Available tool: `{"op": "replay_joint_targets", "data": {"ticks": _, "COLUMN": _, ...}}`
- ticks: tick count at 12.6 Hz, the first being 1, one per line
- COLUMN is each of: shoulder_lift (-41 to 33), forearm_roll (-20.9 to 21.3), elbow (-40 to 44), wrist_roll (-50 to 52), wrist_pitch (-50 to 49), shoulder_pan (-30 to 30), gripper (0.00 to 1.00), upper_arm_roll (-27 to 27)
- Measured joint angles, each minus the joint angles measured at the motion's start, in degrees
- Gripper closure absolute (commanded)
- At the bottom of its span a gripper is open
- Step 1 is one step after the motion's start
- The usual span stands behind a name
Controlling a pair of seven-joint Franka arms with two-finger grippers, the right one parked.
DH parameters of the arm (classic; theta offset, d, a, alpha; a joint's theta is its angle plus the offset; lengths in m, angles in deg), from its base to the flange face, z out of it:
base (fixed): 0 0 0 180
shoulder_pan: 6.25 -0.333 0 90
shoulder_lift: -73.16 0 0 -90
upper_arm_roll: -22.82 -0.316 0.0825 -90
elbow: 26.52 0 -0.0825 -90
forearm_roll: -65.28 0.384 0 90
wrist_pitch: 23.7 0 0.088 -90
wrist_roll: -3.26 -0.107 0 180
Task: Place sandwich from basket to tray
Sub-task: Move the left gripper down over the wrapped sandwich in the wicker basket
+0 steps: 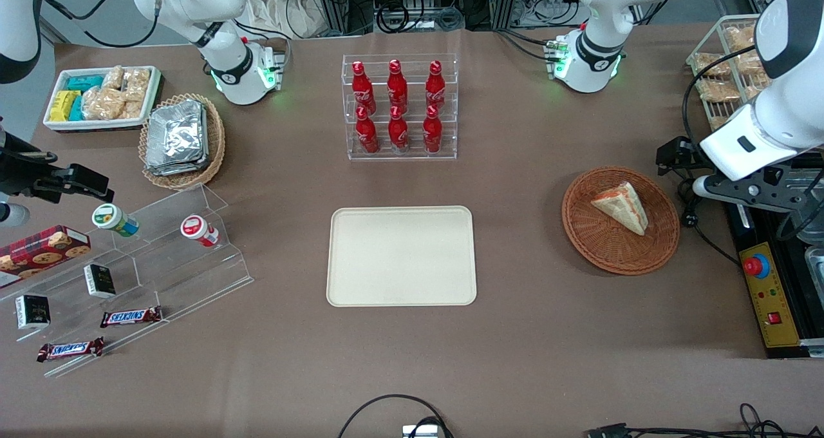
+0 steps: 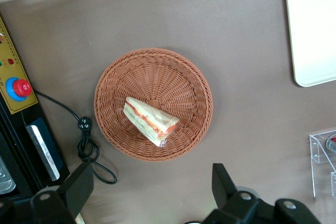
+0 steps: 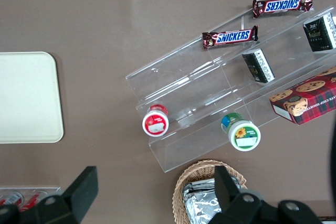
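The sandwich (image 1: 621,205) (image 2: 150,120), a white bread wedge with red-orange and green filling, lies inside the reddish-brown wicker basket (image 1: 586,238) (image 2: 118,77). My left gripper (image 1: 680,172) (image 2: 152,190) hovers above the table just beside the basket, toward the working arm's end. It is open wide and holds nothing. The cream tray (image 1: 401,256) (image 2: 315,30) (image 3: 26,98) lies flat at the table's middle with nothing on it, toward the parked arm's end from the basket.
A clear rack of red bottles (image 1: 399,106) stands farther from the front camera than the tray. A yellow control box with a red button (image 1: 763,290) and a black cable (image 2: 86,140) lie beside the basket. A tan basket of foil packets (image 1: 182,138) and an acrylic snack shelf (image 1: 161,257) sit toward the parked arm's end.
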Motion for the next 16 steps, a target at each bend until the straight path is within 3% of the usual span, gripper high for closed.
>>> {"op": "replay_joint_targets", "data": {"ticks": 6, "shoulder_lift": 2.69, "forearm_roll": 0.07, "elbow": 2.62, "wrist_roll": 0.83, "wrist_pitch": -0.97, "shoulder_pan": -0.04, "gripper": 0.0, "upper_arm_roll": -0.19}}
{"op": "replay_joint_targets", "data": {"ticks": 10, "shoulder_lift": 3.61, "forearm_roll": 0.29, "elbow": 1.25, "wrist_roll": 19.21, "wrist_pitch": -2.92, "shoulder_pan": -0.05, "gripper": 0.0, "upper_arm_roll": -0.27}}
{"op": "replay_joint_targets", "data": {"ticks": 12, "shoulder_lift": 3.4, "forearm_roll": 0.32, "elbow": -2.02, "wrist_roll": 26.37, "wrist_pitch": -1.94, "shoulder_pan": -0.1, "gripper": 0.0, "upper_arm_roll": -0.3}}
{"op": "replay_joint_targets", "data": {"ticks": 16, "shoulder_lift": -0.92, "forearm_roll": 0.27, "elbow": -16.91, "wrist_roll": 38.82, "wrist_pitch": 11.84, "shoulder_pan": -2.25, "gripper": 0.0, "upper_arm_roll": -0.69}}
